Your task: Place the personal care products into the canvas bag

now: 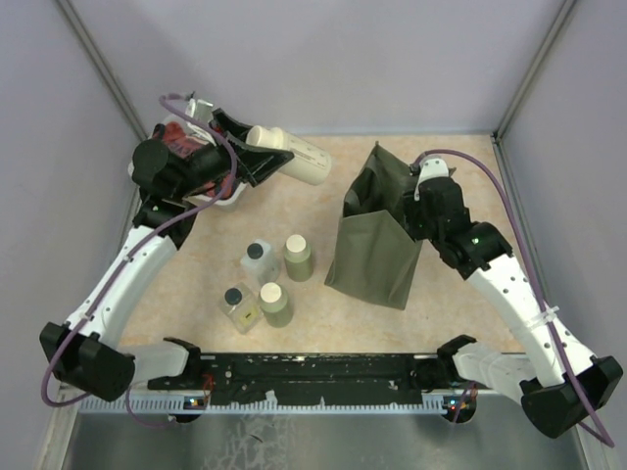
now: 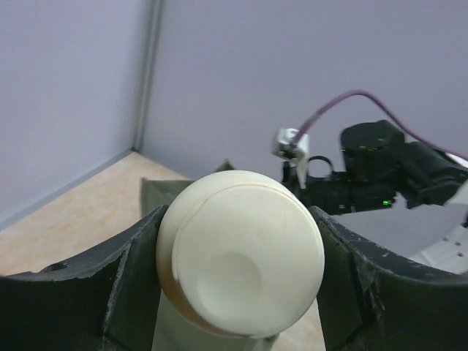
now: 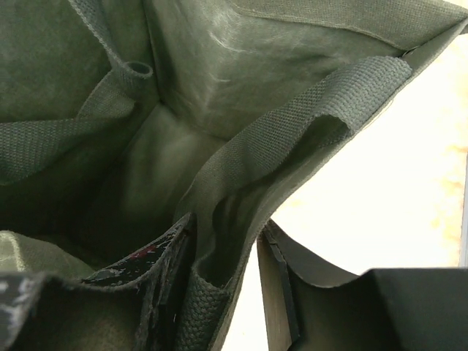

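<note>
My left gripper (image 1: 257,149) is shut on the cream-beige bottle (image 1: 299,157), carried on its side above the table's back left. In the left wrist view the bottle's round end (image 2: 241,256) fills the space between the fingers (image 2: 124,281). The olive canvas bag (image 1: 377,240) stands upright at centre right. My right gripper (image 1: 417,201) is at its right rim, jaws closed over the rim fabric and strap (image 3: 219,241), one finger inside and one outside. Two olive bottles (image 1: 298,257) (image 1: 275,305) and two clear dark-capped bottles (image 1: 258,260) (image 1: 238,302) stand left of the bag.
A red printed cloth bundle (image 1: 179,140) in a clear tray lies at the back left, under my left wrist. Grey walls close in the back and sides. A black rail (image 1: 313,370) runs along the near edge between the arm bases.
</note>
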### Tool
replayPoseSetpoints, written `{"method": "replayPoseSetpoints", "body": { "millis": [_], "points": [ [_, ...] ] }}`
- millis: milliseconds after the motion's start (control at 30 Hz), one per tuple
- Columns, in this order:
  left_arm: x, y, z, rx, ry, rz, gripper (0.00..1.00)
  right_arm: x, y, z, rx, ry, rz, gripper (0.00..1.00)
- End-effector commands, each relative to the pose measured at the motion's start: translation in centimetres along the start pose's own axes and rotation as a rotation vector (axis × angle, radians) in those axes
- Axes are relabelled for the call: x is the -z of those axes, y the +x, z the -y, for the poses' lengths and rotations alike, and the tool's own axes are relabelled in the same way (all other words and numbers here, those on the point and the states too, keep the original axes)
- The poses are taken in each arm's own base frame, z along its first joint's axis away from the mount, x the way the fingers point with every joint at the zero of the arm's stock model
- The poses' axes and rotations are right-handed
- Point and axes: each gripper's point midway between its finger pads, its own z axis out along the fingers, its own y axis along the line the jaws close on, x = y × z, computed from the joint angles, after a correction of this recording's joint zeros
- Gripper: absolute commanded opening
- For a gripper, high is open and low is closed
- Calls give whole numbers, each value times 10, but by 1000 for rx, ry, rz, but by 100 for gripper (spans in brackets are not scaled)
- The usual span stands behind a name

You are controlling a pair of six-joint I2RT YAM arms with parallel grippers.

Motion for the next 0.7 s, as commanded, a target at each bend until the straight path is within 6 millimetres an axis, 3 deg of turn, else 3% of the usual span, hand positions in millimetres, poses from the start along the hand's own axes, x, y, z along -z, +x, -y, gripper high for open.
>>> {"method": "replayPoseSetpoints", "body": {
  "millis": [0,133,433,667],
  "points": [
    [-8,-33,73,-44,299,116,0,2,-6,-8,-8,-39,24,38],
    [-33,-18,88,-23,371,103,0,3,-10,-13,-18,-68,28,36],
    [-98,29,74,-40,349,83,0,8,-11,-15,-26,-84,28,33],
    [-124,42,61,-129,293,108,0,14,-7,-18,-8,-120,31,27]
  ]
}}
